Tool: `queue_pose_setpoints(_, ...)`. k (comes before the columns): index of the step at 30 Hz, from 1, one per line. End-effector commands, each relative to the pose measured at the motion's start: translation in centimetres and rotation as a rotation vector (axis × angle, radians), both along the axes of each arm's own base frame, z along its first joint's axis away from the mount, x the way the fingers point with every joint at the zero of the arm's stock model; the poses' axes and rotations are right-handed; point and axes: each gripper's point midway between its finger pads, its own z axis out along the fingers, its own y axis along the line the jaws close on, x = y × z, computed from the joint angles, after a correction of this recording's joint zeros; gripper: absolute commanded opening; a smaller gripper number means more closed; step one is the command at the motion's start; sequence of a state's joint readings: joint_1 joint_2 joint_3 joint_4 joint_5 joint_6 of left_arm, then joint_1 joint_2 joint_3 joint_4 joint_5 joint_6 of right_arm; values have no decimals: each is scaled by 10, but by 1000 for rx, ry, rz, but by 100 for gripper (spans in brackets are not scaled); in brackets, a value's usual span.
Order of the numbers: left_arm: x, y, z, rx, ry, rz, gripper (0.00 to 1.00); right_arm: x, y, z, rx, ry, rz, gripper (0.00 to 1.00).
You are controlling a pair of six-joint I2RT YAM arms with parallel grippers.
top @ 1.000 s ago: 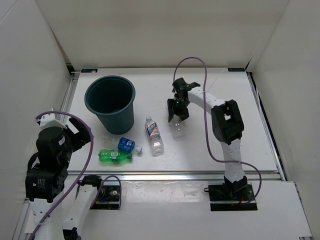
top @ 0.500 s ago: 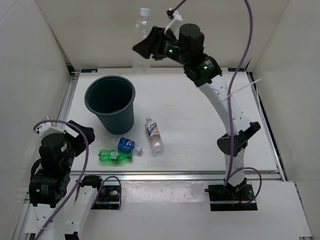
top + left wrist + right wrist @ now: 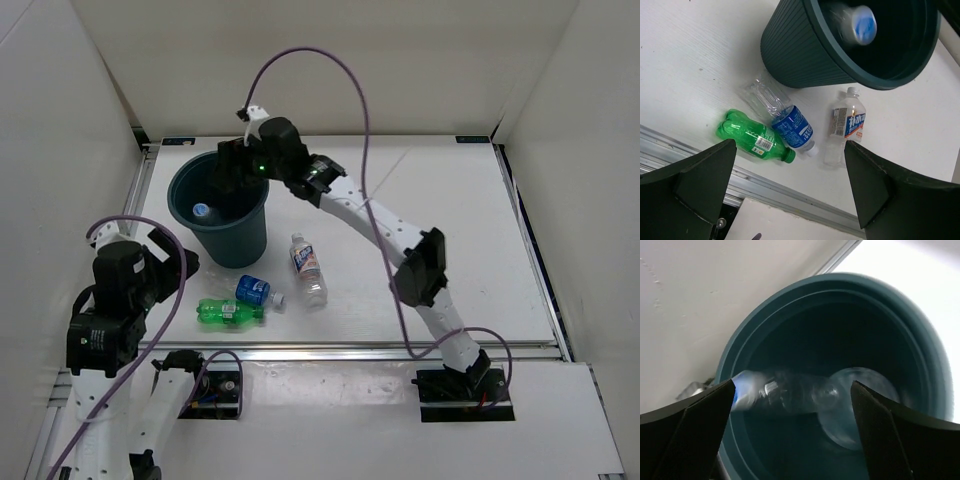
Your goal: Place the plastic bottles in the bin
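Note:
The dark teal bin (image 3: pixel 243 238) stands at the table's back left. My right gripper (image 3: pixel 229 172) hangs open just over its mouth. A plain clear bottle (image 3: pixel 203 210) with a blue cap lies loose inside, blurred in the right wrist view (image 3: pixel 790 395) below the open right gripper (image 3: pixel 792 385), inside the bin's rim (image 3: pixel 920 340). Three bottles lie in front of the bin: a green one (image 3: pixel 228 312), a blue-labelled one (image 3: pixel 255 291) and one with a white, red and blue label (image 3: pixel 308 268). My left gripper (image 3: pixel 170 262) is open above the table's left front, empty.
A metal rail (image 3: pixel 380 350) runs along the table's near edge. White walls close in the left, back and right sides. The right arm stretches diagonally across the table's middle, and its purple cable (image 3: pixel 330 70) arcs above the bin.
The right arm carried the clear bottle from the table up and down to the bin's mouth. Its jaws opened and the bottle dropped into the bin. The left arm shifted slightly.

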State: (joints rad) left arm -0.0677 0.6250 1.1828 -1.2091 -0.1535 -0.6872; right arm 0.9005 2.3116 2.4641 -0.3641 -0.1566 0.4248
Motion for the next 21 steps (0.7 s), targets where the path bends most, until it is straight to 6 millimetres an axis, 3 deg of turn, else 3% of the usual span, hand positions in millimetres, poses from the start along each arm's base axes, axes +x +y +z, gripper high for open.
queue_pose_setpoints(1,-4,-3,9,-18,-29,-7,100,3,-74,139,116,-279,-180,100)
queue_pose_setpoints(2,-8,-3,12,-30,-51,0,100,-2,-106,167,140,-295,-243,100)
queue_pose_setpoints(3,-11,-1,6,-32,-40,17,100,4,-126,162,123,-260,-304,100)
queue_pose_setpoints(4,-13,-1,-3,-44,-25,26,100,23,-158,155,106,-220,-390,100)
queue_pose_setpoints(5,-15,-2,-7,-69,-27,43,100,23,-184,129,52,-145,-430,100)
queue_pose_setpoints(6,-20,-2,-16,-83,-27,52,100,38,-214,110,46,-56,-494,100)
queue_pose_setpoints(7,-22,-2,-22,-95,-26,61,100,39,-229,89,21,8,-506,100)
queue_pose_setpoints(8,-22,-3,-24,-119,-38,76,100,27,-239,73,-3,83,-463,100)
queue_pose_setpoints(9,-25,-3,-25,-132,-54,82,100,31,-257,26,-65,186,-471,100)
queue_pose_setpoints(11,-27,-4,-34,-157,-44,101,100,20,-263,-18,-109,303,-407,100)
queue_pose_setpoints(12,-28,-2,-33,-152,-56,110,100,6,-265,-59,-163,418,-361,100)
queue_pose_setpoints(14,-26,0,-34,-153,-59,128,100,-5,-268,-95,-217,487,-346,100)
queue_pose_setpoints(16,-24,3,-36,-151,-63,150,100,-14,-265,-117,-225,531,-310,100)
queue_pose_setpoints(18,-22,5,-37,-152,-57,165,100,-31,-248,-145,-252,589,-221,100)
queue_pose_setpoints(21,-22,6,-43,-161,-18,194,100,-45,-229,-169,-320,604,-162,100)
